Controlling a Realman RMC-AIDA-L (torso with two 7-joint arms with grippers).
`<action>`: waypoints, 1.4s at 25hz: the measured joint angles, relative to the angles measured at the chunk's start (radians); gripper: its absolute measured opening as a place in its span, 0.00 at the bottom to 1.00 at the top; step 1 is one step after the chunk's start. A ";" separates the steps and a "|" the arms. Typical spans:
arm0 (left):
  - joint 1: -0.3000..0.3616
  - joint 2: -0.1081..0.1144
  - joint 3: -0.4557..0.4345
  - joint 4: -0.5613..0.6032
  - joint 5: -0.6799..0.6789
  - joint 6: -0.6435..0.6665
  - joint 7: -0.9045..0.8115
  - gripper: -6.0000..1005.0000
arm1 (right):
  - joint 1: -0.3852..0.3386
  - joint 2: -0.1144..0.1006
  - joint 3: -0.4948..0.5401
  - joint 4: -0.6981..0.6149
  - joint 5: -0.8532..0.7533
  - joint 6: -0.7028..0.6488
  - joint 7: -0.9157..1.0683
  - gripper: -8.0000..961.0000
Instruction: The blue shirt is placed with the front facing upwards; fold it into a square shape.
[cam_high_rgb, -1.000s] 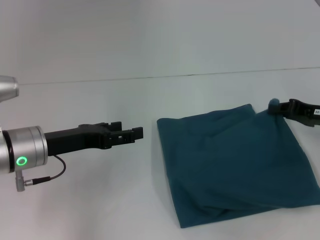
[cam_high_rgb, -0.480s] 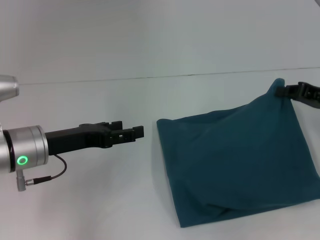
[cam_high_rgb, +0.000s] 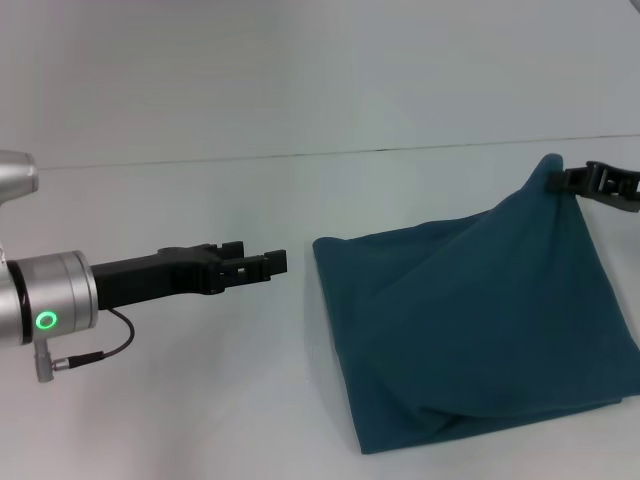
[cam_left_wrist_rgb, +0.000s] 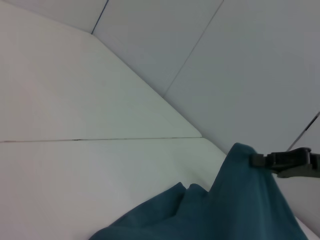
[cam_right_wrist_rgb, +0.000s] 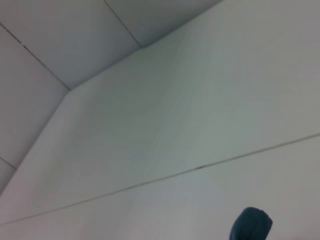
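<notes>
The blue shirt (cam_high_rgb: 480, 340) is a soft, matte teal cloth, already folded into a rough four-sided bundle that fills the lower right of the head view on the pale, smooth desk (cam_high_rgb: 200, 400). Its surface is plain, with a few shallow diagonal creases, and its near edge bulges where layers are doubled over. The bundle's left edge runs from mid-frame down toward the bottom, tilted slightly. One corner is drawn up into a peak at the upper right, so the cloth stretches taut from that peak down to the flat part on the desk.

The right pincer (cam_high_rgb: 562, 180) is at the right edge of the frame, closed on that raised corner; a small nub of cloth pokes out beside its black fingertips. The left wrist view shows the same peak of fabric (cam_left_wrist_rgb: 240, 165) pinched by the dark fingers. The right wrist view shows only a rounded tip of teal cloth (cam_right_wrist_rgb: 251, 224) at its lower edge.

The left pincer (cam_high_rgb: 272, 265) hovers at centre left, well apart from the shirt, holding nothing; its black fingers are parted, though the width of the gap is hard to judge.
</notes>
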 joint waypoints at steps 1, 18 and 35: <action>-0.002 0.000 0.000 -0.003 -0.001 -0.002 0.000 0.88 | 0.000 0.002 -0.010 0.005 0.000 0.017 0.003 0.05; -0.035 0.000 0.006 -0.046 -0.001 -0.033 0.002 0.89 | -0.016 0.003 -0.051 0.052 0.007 0.125 -0.021 0.25; -0.165 0.003 0.126 -0.174 0.019 -0.218 -0.081 0.89 | -0.060 -0.019 -0.028 -0.046 0.104 -0.075 -0.081 0.79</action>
